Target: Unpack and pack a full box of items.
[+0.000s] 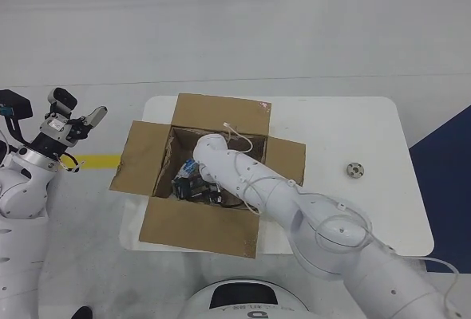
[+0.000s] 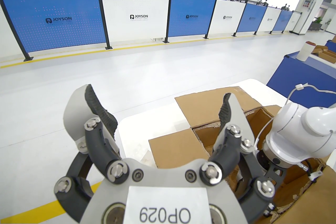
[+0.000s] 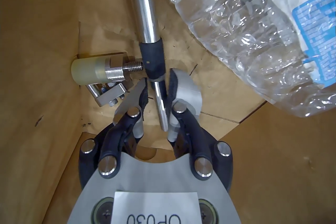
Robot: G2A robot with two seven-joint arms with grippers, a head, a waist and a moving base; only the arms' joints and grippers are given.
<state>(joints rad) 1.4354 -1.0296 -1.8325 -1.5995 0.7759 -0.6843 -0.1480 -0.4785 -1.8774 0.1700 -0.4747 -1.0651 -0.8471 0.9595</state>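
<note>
Right pincer (image 3: 157, 86): down inside the box, closing on the thin lower end of a metal rod, one pad on each side. The pincer sits just below the sleeve, likely because the thin end fits between the pads.
Metal rod (image 3: 147, 12): shiny and slim, running away from the pincer past the bubble wrap. A black sleeve (image 3: 153, 57) joins its thick and thin sections.
Metal fitting (image 3: 105, 71): a short piece with a pale cap and a threaded stud, lying in the corner of the box. Its stud tip is touching or nearly touching the sleeve, so it may shift if the rod is lifted.
Bubble wrap (image 3: 236, 12): clear, crumpled, around a white packet with a blue label, lying beside the rod. It crowds that side, which may be why the pincer comes in from the corner side.
Cardboard box (image 1: 199, 227): on the bench with all four flaps folded outward, leaving the top free for the arm. The contents sit low inside.
Bench (image 1: 355, 127): white, carrying the box on its left half.
Round metal piece (image 1: 353, 169): small, alone on the bench, well apart from the box on the right. It is possibly an item already taken out.
Left pincer (image 2: 158, 99): wide open and empty, held off the bench's left edge above the floor. This looks like a parked position that leaves the box to the right arm.
Stage: judged to be unpacking, with several items yet to come out.
</note>
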